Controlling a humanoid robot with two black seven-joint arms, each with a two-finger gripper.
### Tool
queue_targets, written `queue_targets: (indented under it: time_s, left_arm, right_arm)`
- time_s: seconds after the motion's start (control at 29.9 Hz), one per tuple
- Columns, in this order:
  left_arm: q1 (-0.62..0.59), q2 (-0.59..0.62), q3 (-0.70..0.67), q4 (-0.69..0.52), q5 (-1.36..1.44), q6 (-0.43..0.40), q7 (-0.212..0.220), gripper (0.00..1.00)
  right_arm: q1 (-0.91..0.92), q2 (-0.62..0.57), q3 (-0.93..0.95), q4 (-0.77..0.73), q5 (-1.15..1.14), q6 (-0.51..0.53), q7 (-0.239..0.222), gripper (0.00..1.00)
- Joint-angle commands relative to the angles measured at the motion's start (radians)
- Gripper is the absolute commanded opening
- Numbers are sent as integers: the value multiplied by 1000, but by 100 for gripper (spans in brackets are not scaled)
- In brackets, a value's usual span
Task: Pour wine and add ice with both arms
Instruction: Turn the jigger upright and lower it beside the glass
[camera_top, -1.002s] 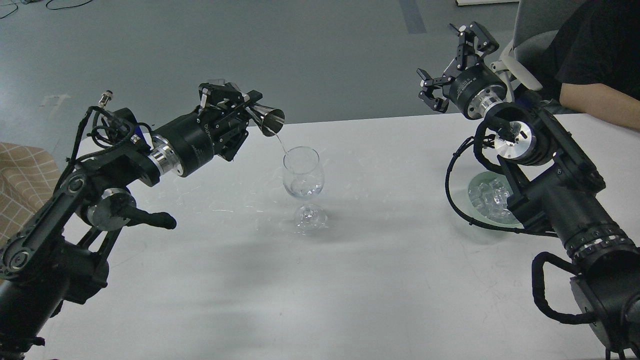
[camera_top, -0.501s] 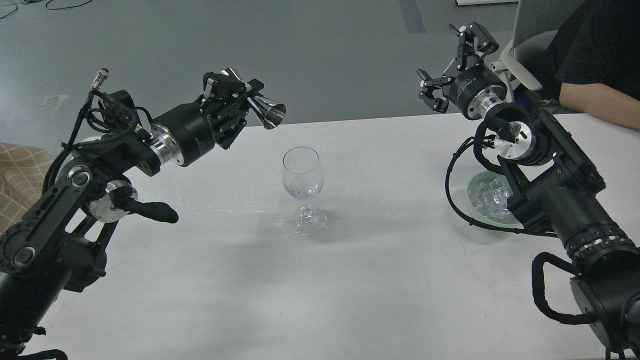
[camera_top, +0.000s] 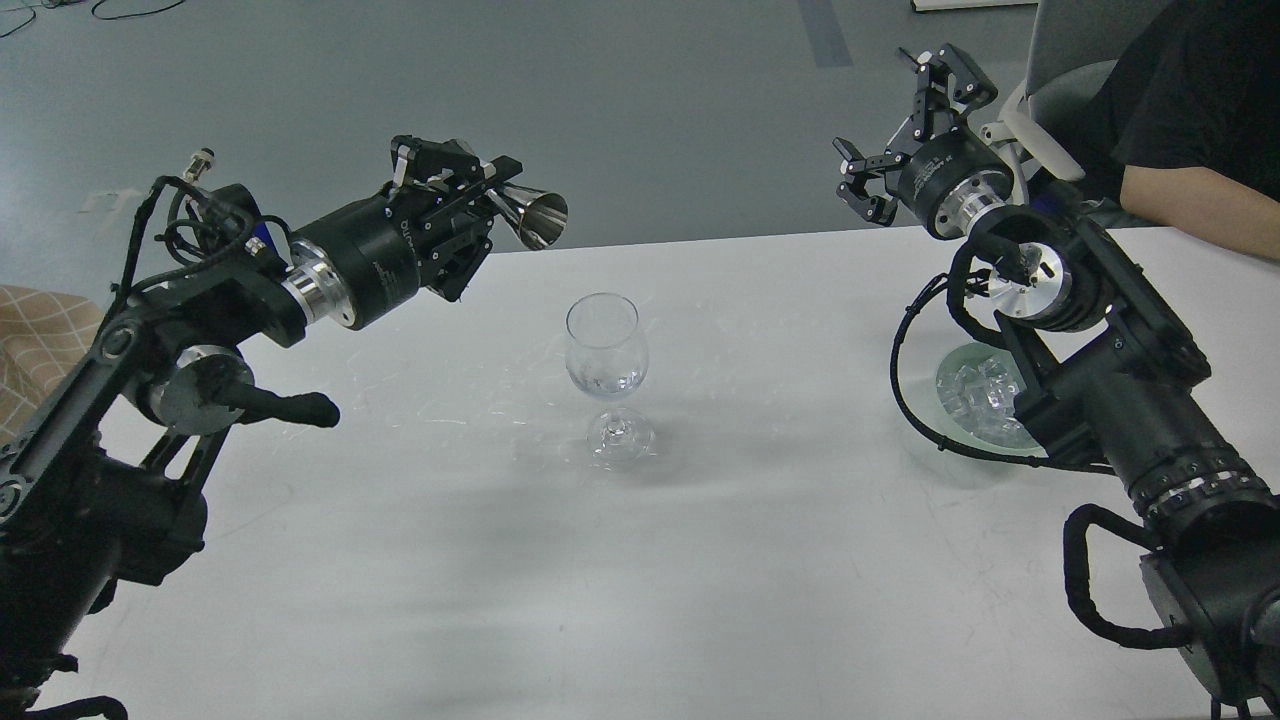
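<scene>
A clear wine glass stands upright mid-table with a little clear wine in its bowl. My left gripper is shut on a silver metal jigger, held on its side above and to the left of the glass, its mouth facing right. My right gripper is open and empty, raised at the table's far right edge. Ice cubes lie on a pale green plate, partly hidden behind my right arm.
The white table holds the glass and plate. A person's bare forearm rests on the table's far right corner, beside a grey chair. A checked fabric shows at the left edge.
The jigger was pouring a thin clear stream into the glass one second ago. My left gripper has since turned, tipping the jigger more level; the stream has stopped. The right arm has not moved.
</scene>
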Motion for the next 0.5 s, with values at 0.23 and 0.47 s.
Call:
queue_targets:
  time_s: [0.23,0.47]
  left_arm:
    - [228,-49,-215,23,-393,246,19,9]
    - [387,-219,-425,23,-430,293,-7,9]
  right_arm:
    - [0,1,0,0,0,-1,0,100]
    - [0,8,-2,-2,-1,-1,0,100]
